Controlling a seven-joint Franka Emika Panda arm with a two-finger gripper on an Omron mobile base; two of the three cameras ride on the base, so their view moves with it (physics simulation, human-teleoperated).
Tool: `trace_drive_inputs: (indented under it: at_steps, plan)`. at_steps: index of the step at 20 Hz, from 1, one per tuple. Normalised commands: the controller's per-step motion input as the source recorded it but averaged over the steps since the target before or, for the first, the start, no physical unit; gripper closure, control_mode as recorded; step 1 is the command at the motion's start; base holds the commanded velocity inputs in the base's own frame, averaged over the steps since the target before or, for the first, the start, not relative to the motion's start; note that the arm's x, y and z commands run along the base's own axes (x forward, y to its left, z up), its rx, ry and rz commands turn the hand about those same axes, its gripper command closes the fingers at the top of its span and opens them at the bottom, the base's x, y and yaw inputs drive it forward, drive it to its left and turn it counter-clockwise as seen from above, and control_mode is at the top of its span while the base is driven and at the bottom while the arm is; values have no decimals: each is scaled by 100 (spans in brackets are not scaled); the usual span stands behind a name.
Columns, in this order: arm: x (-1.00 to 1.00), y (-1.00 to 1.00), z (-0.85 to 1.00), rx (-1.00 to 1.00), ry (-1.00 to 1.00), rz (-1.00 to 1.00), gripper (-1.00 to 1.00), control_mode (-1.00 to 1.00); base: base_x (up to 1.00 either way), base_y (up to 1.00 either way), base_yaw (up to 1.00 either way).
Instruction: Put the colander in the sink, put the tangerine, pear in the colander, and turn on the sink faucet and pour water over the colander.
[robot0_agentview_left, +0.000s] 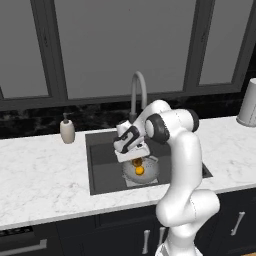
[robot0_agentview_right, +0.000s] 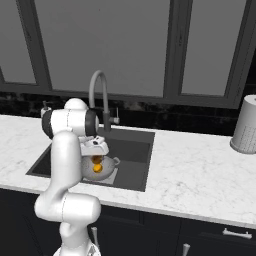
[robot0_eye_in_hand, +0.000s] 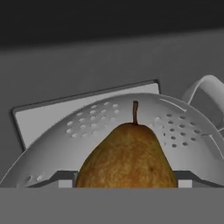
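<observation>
We see our gripper clamping the mottled, stemmed pear over the perforated metal colander, beside the smooth tangerine.

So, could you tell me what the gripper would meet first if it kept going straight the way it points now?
Most likely the colander or the tangerine in it, as the pear is already held between the fingers; depth is hard to judge.

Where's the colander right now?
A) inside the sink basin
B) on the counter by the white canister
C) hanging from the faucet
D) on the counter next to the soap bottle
A: the colander sits down in the sink, over the pale plate at its bottom, with the tangerine inside it and the pear at the gripper just above.
</observation>
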Motion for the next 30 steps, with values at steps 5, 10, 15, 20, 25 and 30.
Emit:
trace_drive_inputs:
  at_steps: [5,10,15,20,25,30]
  plan:
    - [-38,0,-6,0,-16,0,-100,-100,0,0,0]
    - [-42,0,0,1,-14,0,-100,-100,0,0,0]
    - [-25,0,30,1,-11,0,-100,-100,0,0,0]
    - [-29,0,57,0,-12,0,-100,-100,0,0,0]
    - [-54,3,67,0,-5,0,-100,-100,0,0,0]
    - [-74,9,55,2,-3,0,-100,-100,0,0,0]
